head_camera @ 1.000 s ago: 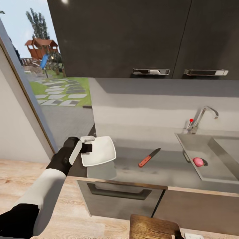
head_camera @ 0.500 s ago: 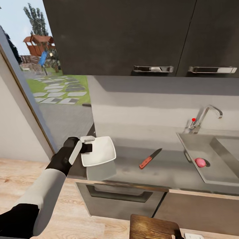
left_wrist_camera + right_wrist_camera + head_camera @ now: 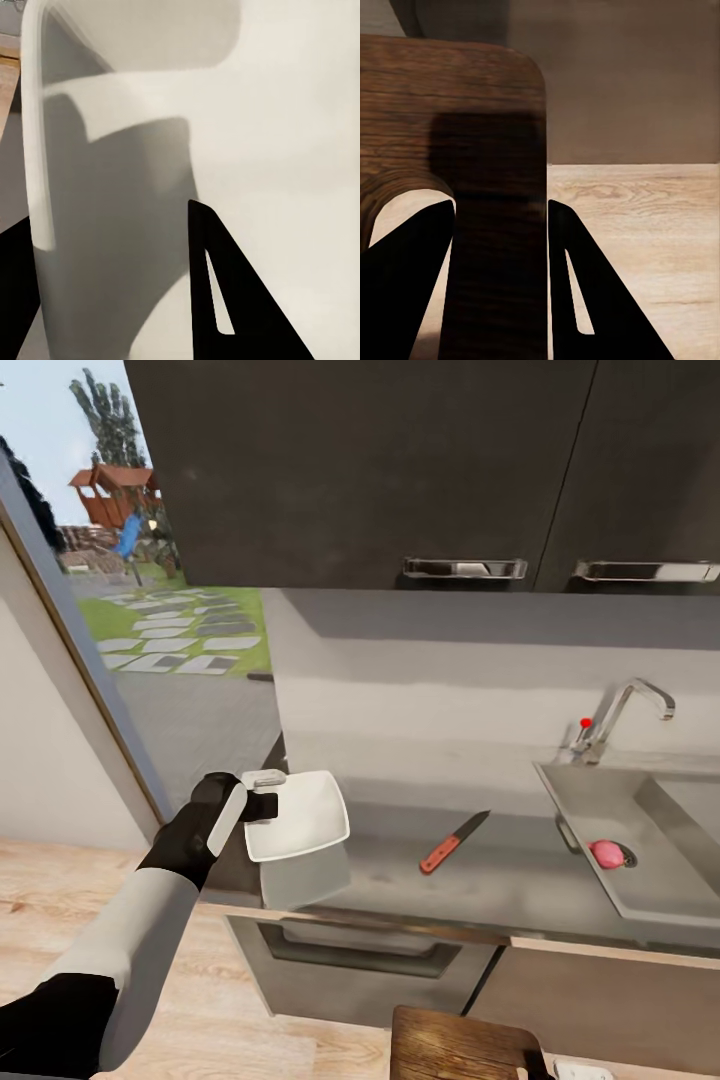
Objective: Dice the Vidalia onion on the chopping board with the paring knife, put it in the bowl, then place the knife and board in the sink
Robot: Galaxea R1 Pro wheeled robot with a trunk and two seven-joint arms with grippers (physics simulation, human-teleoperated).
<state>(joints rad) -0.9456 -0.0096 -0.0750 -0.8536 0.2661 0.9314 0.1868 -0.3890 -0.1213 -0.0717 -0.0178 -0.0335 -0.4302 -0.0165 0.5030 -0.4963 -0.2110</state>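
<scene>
Head view, left gripper: closed on the near-left rim of the bowl, which it holds tilted above the left end of the countertop.
Head view, paring knife: lies flat on the countertop between bowl and sink, red handle toward the front edge, dark blade pointing at the back wall.
Head view, Vidalia onion: rests on the basin floor near the sink's left wall, beside the drain.
Head view, tap: stands at the sink's back left corner, with a small red knob beside it.
Head view, chopping board: seen low in the frame, in front of the cabinet fronts, off the countertop.
Left wrist view, bowl: glossy white wall close to the lens; one dark finger lies against its inner face.
Right wrist view, right gripper: both fingers clamp the board's strip beside its handle slot; chopping board hangs above the wooden floor.
</scene>
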